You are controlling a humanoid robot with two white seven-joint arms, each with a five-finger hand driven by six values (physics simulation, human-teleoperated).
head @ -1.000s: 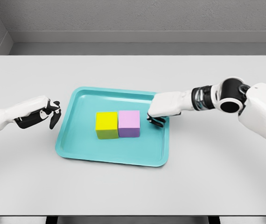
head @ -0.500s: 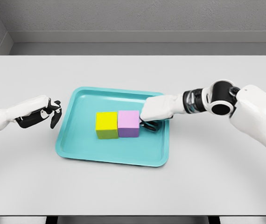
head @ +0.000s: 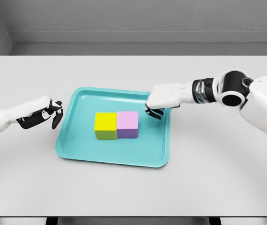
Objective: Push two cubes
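- Bench (head: 218,178), pale grey and wide, carries everything, with a grey wall at the far side.
- At the far left, the left arm enters low and lies along the bench; the left hand (head: 49,114) rests just left of the tray, apart from it, its dark fingers (head: 55,121) loosely curled downward and grasping nothing.
- The teal tray (head: 77,145) sits near the middle of the bench, a shallow rectangle with a raised rim.
- Inside the tray, the yellow cube (head: 106,125) stands left of centre, flat on the tray floor.
- The pink cube (head: 127,124) stands immediately to its right; the two cubes touch side to side and form one row.
- To the right of the pink cube, the right hand (head: 158,104) hangs over the tray's right part, near the far right corner, fingers bent down and holding nothing.
- A small gap shows between this hand and the pink cube; they do not touch.
- The right arm reaches in from the right edge, its forearm above the bench beyond the tray's rim.
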